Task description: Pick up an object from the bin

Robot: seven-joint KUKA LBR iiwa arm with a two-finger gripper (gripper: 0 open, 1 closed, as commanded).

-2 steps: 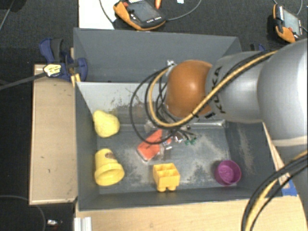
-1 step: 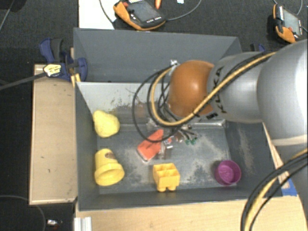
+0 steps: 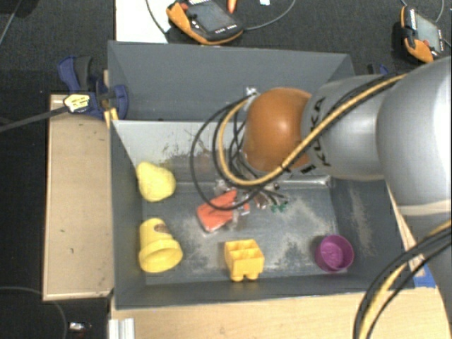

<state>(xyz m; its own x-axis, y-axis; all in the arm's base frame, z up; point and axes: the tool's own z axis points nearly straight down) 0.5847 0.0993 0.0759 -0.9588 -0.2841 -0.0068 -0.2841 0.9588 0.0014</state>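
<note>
Hangs low at the middle of the grey bin [image 3: 126,217], with the claw [image 3: 236,202] right at an orange-red flat piece [image 3: 212,217] lying there. Cannot tell whether apart, together or clamped. Nearby: yellow brick [image 3: 244,258] just in front, purple cup [image 3: 333,253] rightward, yellow lump [image 3: 155,182] and yellow bell-shaped piece [image 3: 159,246] leftward.

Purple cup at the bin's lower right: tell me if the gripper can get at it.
Probably yes. The purple cup stands alone, apart from the yellow block, with nothing over it. The gripper is down at the orange piece mid-bin and would have to shift across.
</note>
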